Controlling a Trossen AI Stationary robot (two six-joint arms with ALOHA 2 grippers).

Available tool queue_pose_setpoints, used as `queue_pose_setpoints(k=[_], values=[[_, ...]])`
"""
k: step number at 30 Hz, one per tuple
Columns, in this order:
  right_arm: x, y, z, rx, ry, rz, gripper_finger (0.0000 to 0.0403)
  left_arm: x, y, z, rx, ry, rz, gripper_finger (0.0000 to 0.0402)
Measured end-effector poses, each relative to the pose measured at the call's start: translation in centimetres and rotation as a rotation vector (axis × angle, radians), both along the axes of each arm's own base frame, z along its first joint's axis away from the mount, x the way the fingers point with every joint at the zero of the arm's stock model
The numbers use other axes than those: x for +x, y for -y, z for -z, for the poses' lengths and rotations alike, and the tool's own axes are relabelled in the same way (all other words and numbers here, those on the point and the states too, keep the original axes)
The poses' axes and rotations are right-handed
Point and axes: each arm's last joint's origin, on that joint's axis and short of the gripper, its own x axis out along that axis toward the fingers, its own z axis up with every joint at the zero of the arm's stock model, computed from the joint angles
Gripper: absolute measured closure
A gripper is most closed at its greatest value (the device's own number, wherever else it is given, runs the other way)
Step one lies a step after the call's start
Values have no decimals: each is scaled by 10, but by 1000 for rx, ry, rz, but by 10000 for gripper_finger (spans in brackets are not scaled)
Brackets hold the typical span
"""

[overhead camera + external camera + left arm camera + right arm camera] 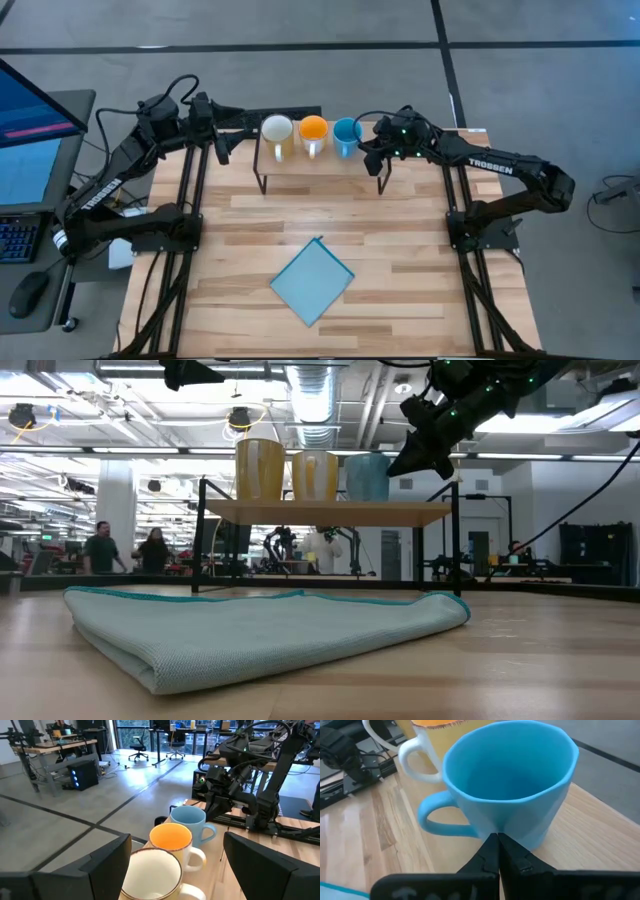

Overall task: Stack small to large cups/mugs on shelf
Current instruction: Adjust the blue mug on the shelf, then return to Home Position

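Mugs stand in a row on the shelf (pixel 320 165) at the table's far edge: cream mug (pixel 277 131), orange mug (pixel 313 130) and blue mug (pixel 347 134), side by side, none nested yet.

Right gripper (pixel 372 150) sits just beside the blue mug, at its 3 o'clock in the high view. The wrist view shows its fingers (pixel 492 855) pressed together, tips close against the blue wall below the rim (contact cannot be confirmed), holding nothing.

Left gripper (pixel 218 135) hovers near the cream mug, at its 9 o'clock, fingers (pixel 107 860) spread wide and empty.

Judgement: the row's long axis runs 9 to 3 o'clock between the two grippers. The right arm is nearer the blue mug, the left nearer the cream. The blue handle (pixel 437 817) faces the near side, clear of the right gripper's line.
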Motion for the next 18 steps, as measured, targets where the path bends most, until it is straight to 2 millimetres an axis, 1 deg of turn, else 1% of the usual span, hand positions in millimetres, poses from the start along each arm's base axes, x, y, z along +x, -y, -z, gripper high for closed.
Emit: queue_pose_setpoints(k=[10,16,18], values=[[0,0,0,1,-6,-1,381,0,0,0,0,0,0,93],[-2,-1,3,17,-34,3,381,0,0,0,0,0,0,93],[-3,-1,0,33,-56,5,381,0,0,0,0,0,0,93]])
